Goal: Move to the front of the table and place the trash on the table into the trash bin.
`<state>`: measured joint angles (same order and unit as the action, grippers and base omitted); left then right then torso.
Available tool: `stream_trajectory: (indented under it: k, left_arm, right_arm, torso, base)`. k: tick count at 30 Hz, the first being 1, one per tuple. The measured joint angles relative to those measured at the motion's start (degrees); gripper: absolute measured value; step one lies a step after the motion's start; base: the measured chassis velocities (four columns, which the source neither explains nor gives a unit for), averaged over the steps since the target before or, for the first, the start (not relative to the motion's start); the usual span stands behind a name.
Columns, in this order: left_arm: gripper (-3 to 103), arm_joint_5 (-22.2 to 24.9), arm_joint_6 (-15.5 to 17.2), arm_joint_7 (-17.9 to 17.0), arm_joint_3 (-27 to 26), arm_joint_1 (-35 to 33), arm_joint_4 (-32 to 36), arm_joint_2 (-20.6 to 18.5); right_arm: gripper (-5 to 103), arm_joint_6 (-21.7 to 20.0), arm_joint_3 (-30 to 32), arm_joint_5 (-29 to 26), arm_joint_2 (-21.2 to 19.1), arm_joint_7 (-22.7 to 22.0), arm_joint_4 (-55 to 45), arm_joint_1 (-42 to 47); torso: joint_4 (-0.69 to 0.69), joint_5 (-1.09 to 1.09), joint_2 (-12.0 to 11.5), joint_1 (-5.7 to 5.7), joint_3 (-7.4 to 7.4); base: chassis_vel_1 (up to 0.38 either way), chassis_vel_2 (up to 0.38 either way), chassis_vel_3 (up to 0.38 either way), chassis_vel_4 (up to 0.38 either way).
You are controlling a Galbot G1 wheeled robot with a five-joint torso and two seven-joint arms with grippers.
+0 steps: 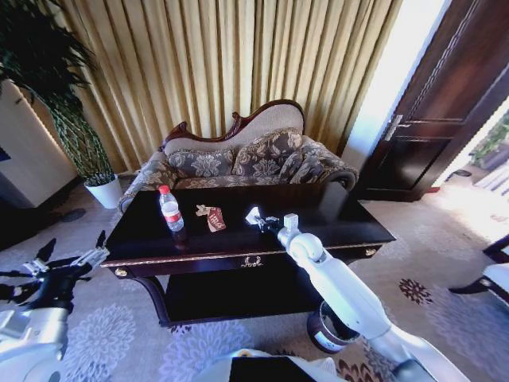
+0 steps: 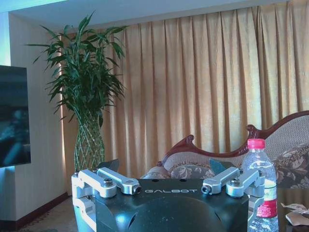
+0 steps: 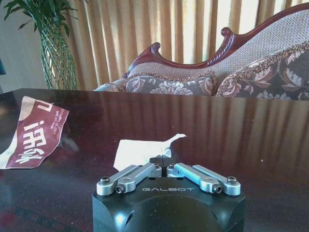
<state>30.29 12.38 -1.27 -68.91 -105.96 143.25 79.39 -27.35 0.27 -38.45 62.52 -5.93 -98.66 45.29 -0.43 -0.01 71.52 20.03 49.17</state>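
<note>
Right wrist view: the right gripper [image 3: 165, 166] is clenched on the near edge of the white crumpled paper scrap [image 3: 140, 149], which lies flat on the dark table [image 3: 231, 125] directly ahead of it. In the head view the trash bin [image 1: 328, 330] stands on the floor below that arm, and the left gripper [image 1: 71, 256] hangs released off the table's left end, nearer the clear plastic bottle [image 1: 172, 212] than the scrap

trash bin [image 1: 328, 333]: partly hidden behind right arm | wrapper [image 3: 34, 133]: cut by edge
</note>
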Motion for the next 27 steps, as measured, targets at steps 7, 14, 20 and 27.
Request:
stream_trajectory:
  k: [7, 14, 20, 27]
  left_arm:
    - [100, 0.11, -0.10, 0.00, -0.03, -0.03, 0.00, -0.06]
    - [100, 0.21, -0.21, 0.01, 0.23, 0.09, 0.00, -0.17]
    - [100, 1.37, -0.51, -0.08, 0.00, 0.32, 0.00, -0.99]
    - [100, 2.32, -1.10, -0.10, -0.51, 0.20, -0.20, -2.32]
  right_arm:
    - [0, 0.49, 0.49, 0.02, -0.18, 0.00, -0.76, 0.54]
    - [0, 2.79, 3.12, -0.13, -0.88, -0.28, -3.99, 1.57]
    - [0, 6.42, 8.88, -0.36, -2.19, -1.42, -8.59, 4.49]
    - [0, 8.21, 20.44, 0.78, -4.33, -1.54, -19.72, 17.09]
  torso:
    - [0.00, 0.00, 0.00, 0.00, 0.00]
    - [0.00, 0.00, 0.00, 0.00, 0.00]
    - [0.00, 0.01, 0.00, 0.00, 0.00]
    - [-0.01, 0.01, 0.00, 0.00, 0.00]
  base:
    - [0.000, 0.000, 0.000, 0.000]
    - [0.000, 0.000, 0.000, 0.000]
    - [0.000, 0.000, 0.000, 0.000]
    - [0.000, 0.000, 0.000, 0.000]
